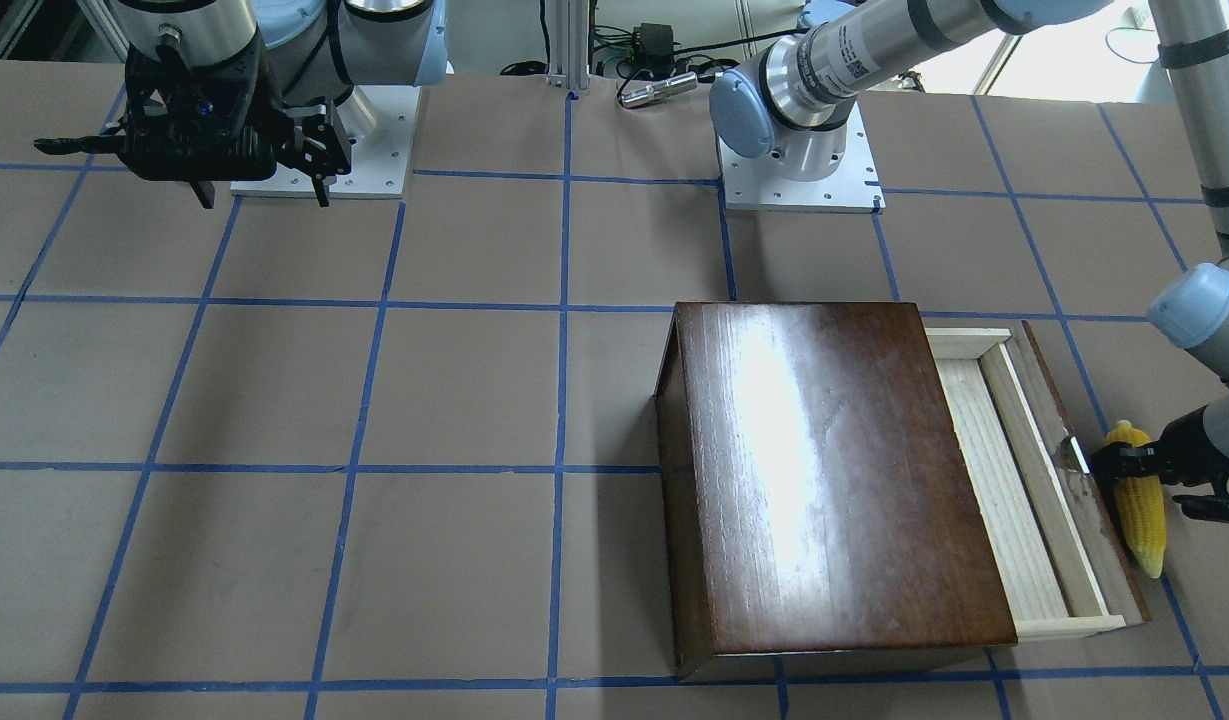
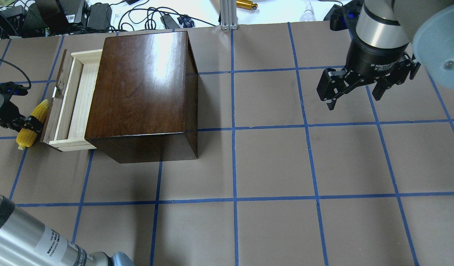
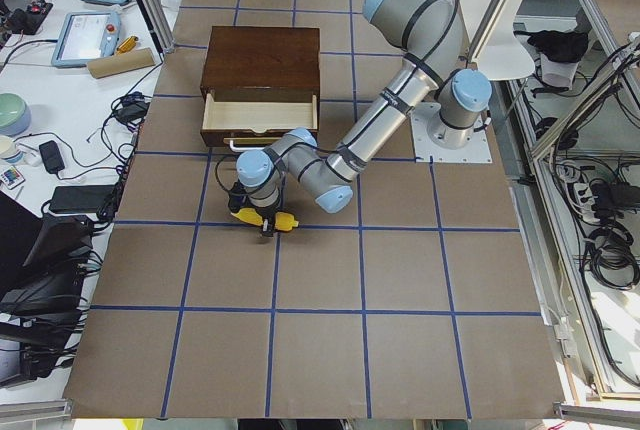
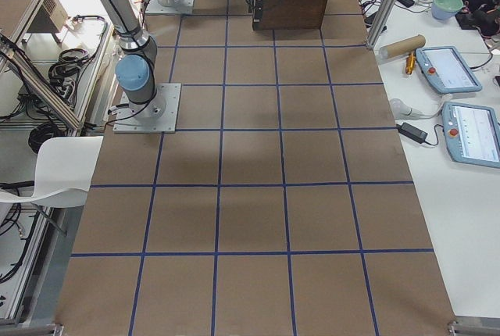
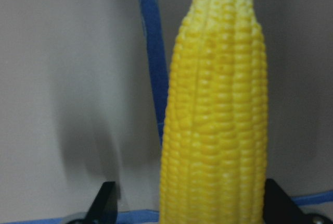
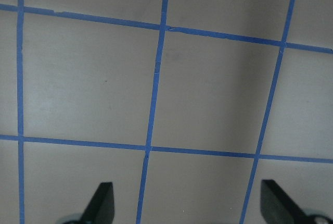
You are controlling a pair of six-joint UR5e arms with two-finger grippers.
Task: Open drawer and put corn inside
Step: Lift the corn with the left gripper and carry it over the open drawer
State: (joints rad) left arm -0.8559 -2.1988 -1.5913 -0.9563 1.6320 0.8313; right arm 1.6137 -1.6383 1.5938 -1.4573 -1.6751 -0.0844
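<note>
The dark glossy box (image 1: 824, 470) stands on the table with its drawer (image 1: 1004, 480) pulled out toward the robot's left; the pale wood tray is empty. It also shows in the overhead view (image 2: 77, 103). The yellow corn (image 1: 1139, 510) lies on the table just outside the drawer's dark front panel, also seen from overhead (image 2: 31, 125). My left gripper (image 2: 27, 123) is low over the corn's middle. In the left wrist view the corn (image 5: 216, 120) sits between the closing fingers of the half-open gripper (image 5: 190, 206). My right gripper (image 2: 354, 99) hangs open and empty, far from the box.
Brown paper with a blue tape grid covers the table (image 2: 271, 162). The two arm bases (image 1: 799, 180) sit at the robot's edge. Cables and power bricks (image 2: 82, 14) lie beyond the far edge behind the box.
</note>
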